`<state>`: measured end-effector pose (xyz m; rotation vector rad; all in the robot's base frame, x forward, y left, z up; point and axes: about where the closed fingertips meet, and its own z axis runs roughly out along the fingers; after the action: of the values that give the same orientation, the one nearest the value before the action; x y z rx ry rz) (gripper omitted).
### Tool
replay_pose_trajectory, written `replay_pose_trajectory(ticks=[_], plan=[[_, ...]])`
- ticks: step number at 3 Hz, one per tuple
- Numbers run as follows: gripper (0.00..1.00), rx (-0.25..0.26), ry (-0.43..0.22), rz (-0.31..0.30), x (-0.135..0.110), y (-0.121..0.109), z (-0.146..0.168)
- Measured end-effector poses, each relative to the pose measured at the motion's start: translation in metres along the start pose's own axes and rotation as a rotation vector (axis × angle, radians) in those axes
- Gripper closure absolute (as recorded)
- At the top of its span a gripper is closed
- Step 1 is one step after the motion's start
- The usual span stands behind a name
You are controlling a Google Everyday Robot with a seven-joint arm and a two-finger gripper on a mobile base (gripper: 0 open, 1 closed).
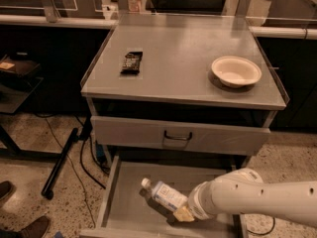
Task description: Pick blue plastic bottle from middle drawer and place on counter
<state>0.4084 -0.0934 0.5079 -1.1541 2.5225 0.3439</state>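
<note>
The blue plastic bottle point(167, 196), clear with a white cap and a pale label, is over the floor of the open middle drawer point(130, 202), cap pointing up and to the left. My gripper point(182, 212) reaches in from the right on a white arm and is shut on the bottle's base end, with a tan fingertip point(184, 215) showing under it. The bottle is tilted, its cap end off the drawer floor. The counter point(178, 58) is the grey top above.
A cream bowl point(236, 71) sits at the right of the counter and a dark snack packet point(132, 62) at its left. A shut drawer front with a dark handle point(177, 136) lies between the counter and the open drawer. A shoe point(29, 228) and cables are on the floor at left.
</note>
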Motion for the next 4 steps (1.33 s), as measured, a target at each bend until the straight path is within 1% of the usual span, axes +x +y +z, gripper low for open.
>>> replay_pose_trajectory(ticks=[1,2,3,4], plan=[[1.00,0.002,-0.001,0.000,0.000,-0.001,-0.001],[1.00,0.005,-0.017,0.014,0.000,-0.002,-0.002],[1.00,0.027,-0.013,0.031,-0.002,-0.001,-0.016],[1.00,0.077,-0.024,0.032,-0.011,0.001,-0.045]])
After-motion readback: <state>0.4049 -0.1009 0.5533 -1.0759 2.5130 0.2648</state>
